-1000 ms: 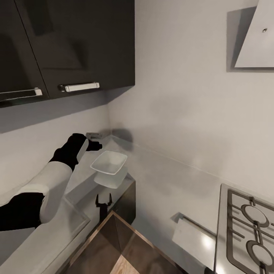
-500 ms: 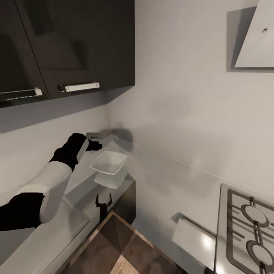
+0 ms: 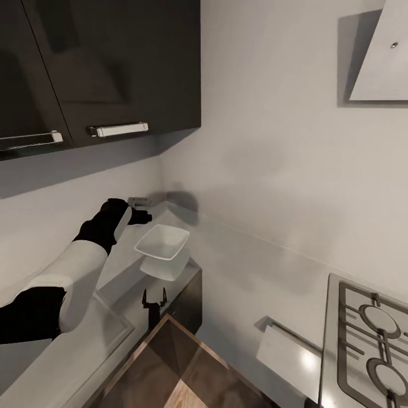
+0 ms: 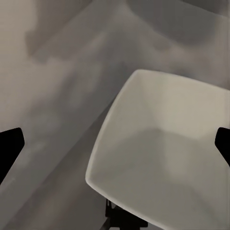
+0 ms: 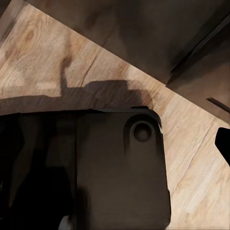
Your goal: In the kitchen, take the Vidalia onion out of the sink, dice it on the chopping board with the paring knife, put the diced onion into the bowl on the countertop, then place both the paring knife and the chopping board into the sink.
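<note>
The white square bowl (image 3: pixel 162 242) rests on the grey countertop (image 3: pixel 238 266) near the inner corner, and in the left wrist view the bowl (image 4: pixel 163 153) lies close below the camera. My left gripper (image 3: pixel 140 216) hovers just beside the bowl's far left edge. It is open, its dark fingertips (image 4: pixel 9 148) spread wide with nothing between them. My right gripper (image 5: pixel 115 148) points down at the wooden floor (image 5: pixel 43 62) over a dark base part (image 5: pixel 120 167), one fingertip (image 5: pixel 223 143) at the frame's edge. The onion, chopping board, paring knife and sink are out of view.
Dark wall cabinets (image 3: pixel 113 62) with metal handles (image 3: pixel 118 130) hang over the left arm. The small black two-pronged shape in the glossy countertop is my left gripper's reflection. A hob (image 3: pixel 371 345) lies at the right, a hood (image 3: pixel 382 54) above it.
</note>
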Tool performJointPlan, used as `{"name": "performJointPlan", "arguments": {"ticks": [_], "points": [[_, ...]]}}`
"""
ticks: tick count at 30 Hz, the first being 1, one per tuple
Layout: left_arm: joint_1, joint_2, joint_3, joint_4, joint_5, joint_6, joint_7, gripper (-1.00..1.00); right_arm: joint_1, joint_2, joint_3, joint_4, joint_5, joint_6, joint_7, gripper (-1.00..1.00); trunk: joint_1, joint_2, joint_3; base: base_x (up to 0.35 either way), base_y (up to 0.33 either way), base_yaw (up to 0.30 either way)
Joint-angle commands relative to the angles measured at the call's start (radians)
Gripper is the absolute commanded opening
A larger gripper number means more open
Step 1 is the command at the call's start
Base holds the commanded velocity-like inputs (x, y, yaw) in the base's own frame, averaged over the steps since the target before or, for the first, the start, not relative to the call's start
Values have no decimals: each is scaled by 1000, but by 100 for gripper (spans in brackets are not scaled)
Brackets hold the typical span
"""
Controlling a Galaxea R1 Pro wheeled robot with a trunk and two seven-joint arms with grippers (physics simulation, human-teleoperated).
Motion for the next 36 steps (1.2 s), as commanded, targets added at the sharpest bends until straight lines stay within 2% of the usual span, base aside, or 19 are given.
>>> {"name": "performJointPlan", "arguments": {"ticks": [1, 22, 36], "points": [[-1, 0, -3, -2, 0, 4, 3, 100, 0, 0, 3, 0, -4, -1, -5, 100, 1, -2, -2, 0, 0, 0], [-1, 1, -3, -3, 0, 4, 3, 100, 0, 0, 6, 2, -6, -1, -4, 100, 1, -2, -2, 0, 0, 0], [9, 2, -3, 4, 5, 1, -2, 100, 0, 1, 6, 3, -6, -1, -4, 100, 1, -2, -21, 0, 0, 0]]}}
